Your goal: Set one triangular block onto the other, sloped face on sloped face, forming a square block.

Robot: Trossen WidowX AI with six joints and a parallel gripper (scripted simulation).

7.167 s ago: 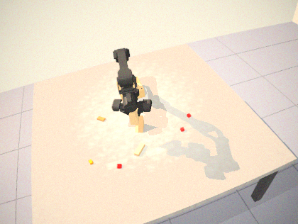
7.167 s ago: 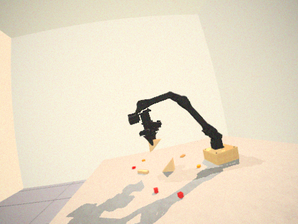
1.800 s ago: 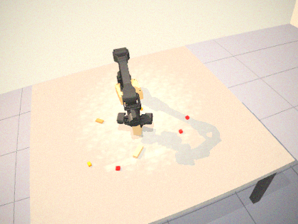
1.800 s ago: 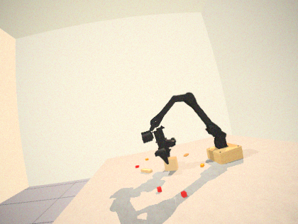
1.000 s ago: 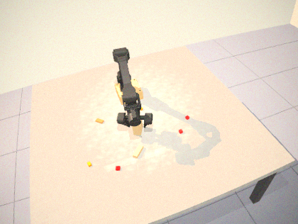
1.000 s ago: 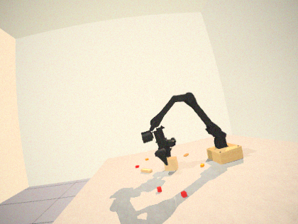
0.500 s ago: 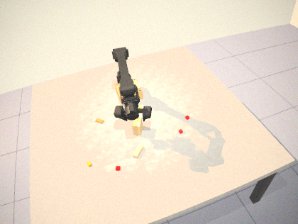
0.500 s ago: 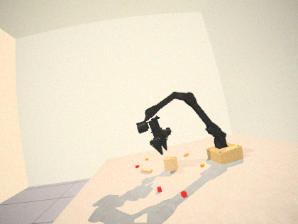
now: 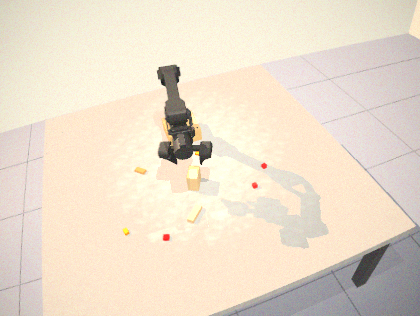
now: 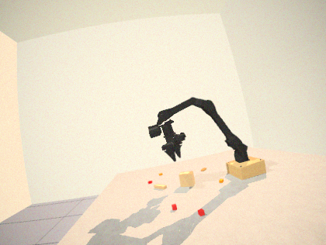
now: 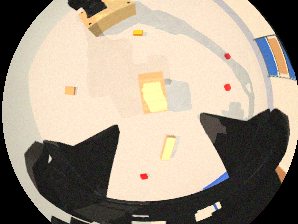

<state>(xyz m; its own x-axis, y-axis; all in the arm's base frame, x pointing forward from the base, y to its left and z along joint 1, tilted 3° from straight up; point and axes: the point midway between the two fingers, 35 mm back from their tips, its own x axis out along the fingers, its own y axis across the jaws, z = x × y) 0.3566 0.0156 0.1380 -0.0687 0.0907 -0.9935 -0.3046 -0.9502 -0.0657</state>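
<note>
- Apparently the square block was left assembled on the table, well away from the arm's base.
- Gripper was held above the block, jaws spread, nothing gripped, judged clear of everything.

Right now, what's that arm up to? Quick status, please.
Gripper open, empty, raised above the table. Square block standing on the table, nothing touching it. Flat tan piece and small red bits nearby, apart from the block.

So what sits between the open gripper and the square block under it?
Nothing. In the exterior view the open gripper hangs above the square block with only air between; the wrist view shows the block unobstructed between the fingers.
</note>
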